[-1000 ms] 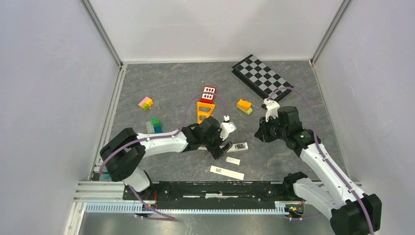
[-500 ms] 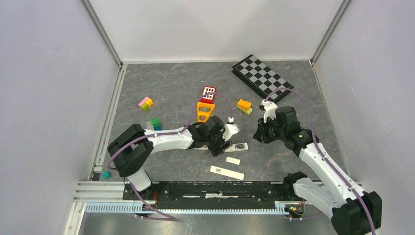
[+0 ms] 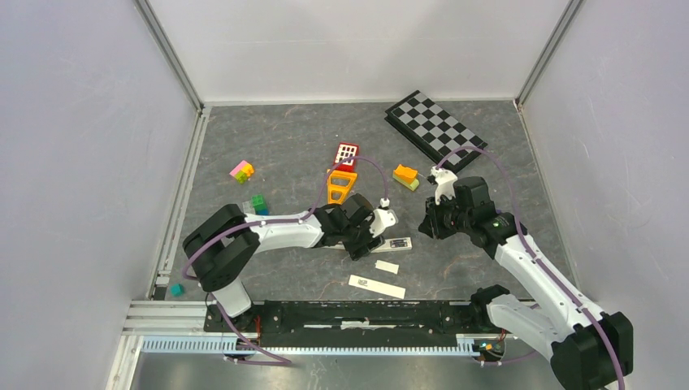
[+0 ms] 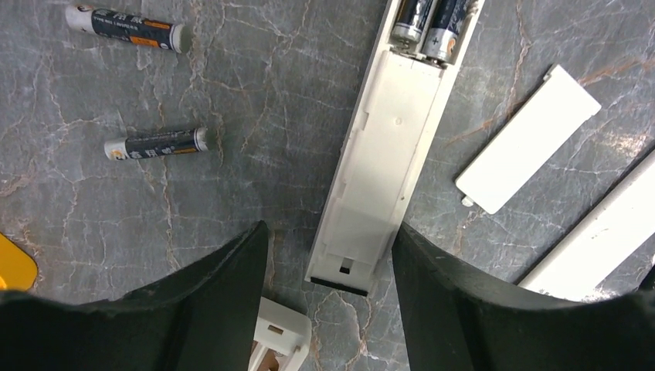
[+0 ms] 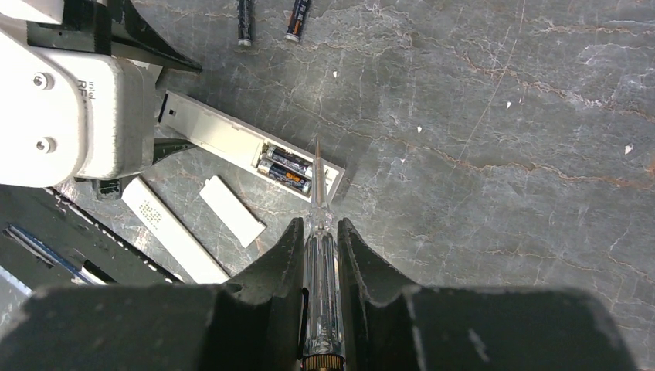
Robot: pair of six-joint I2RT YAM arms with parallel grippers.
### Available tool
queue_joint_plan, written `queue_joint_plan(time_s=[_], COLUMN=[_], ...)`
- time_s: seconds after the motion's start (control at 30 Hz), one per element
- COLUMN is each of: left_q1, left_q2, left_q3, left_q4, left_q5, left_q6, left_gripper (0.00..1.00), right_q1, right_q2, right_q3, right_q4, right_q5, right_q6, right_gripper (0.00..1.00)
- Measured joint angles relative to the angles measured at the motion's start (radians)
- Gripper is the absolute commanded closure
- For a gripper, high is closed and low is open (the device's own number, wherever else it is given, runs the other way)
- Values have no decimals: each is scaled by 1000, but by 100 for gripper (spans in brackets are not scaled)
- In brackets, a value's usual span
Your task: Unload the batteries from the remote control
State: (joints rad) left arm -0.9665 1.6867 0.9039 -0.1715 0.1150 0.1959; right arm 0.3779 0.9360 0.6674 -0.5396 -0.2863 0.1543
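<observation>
The white remote control (image 4: 386,147) lies back-up on the table, its compartment uncovered with two batteries (image 4: 429,22) in it. Two loose batteries (image 4: 158,144) (image 4: 127,27) lie to its left. My left gripper (image 4: 330,232) is open and straddles the remote's lower end; a gap shows beside the left finger (image 4: 224,301). My right gripper (image 5: 318,224) is shut on a clear-handled grey tool (image 5: 320,270), whose tip hovers at the batteries in the compartment (image 5: 286,171). In the top view the remote (image 3: 398,243) sits between both grippers.
The loose battery cover (image 4: 529,139) and a second white remote (image 4: 595,239) lie right of the remote. Toy blocks (image 3: 341,185) (image 3: 405,176) (image 3: 258,203) and a checkerboard (image 3: 435,128) sit farther back. Walls enclose the table.
My left gripper has come down over the remote's end and its jaws have narrowed. The right gripper with the tool has shifted slightly toward the remote.
</observation>
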Motion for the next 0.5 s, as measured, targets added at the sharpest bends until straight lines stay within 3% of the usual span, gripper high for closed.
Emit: queue_joint_plan(time_s=[0.2, 0.5], left_q1=[-11, -18], left_q2=[2, 1], left_q3=[0, -1], left_q4=[1, 2], left_q5=[-6, -21], left_q6=[8, 11], left_gripper=[59, 68], right_q1=[1, 5], right_q2=[2, -3], right_q3=[0, 0], right_q4=[0, 0], right_q5=[2, -1], right_q6=[2, 2], right_gripper=[100, 100])
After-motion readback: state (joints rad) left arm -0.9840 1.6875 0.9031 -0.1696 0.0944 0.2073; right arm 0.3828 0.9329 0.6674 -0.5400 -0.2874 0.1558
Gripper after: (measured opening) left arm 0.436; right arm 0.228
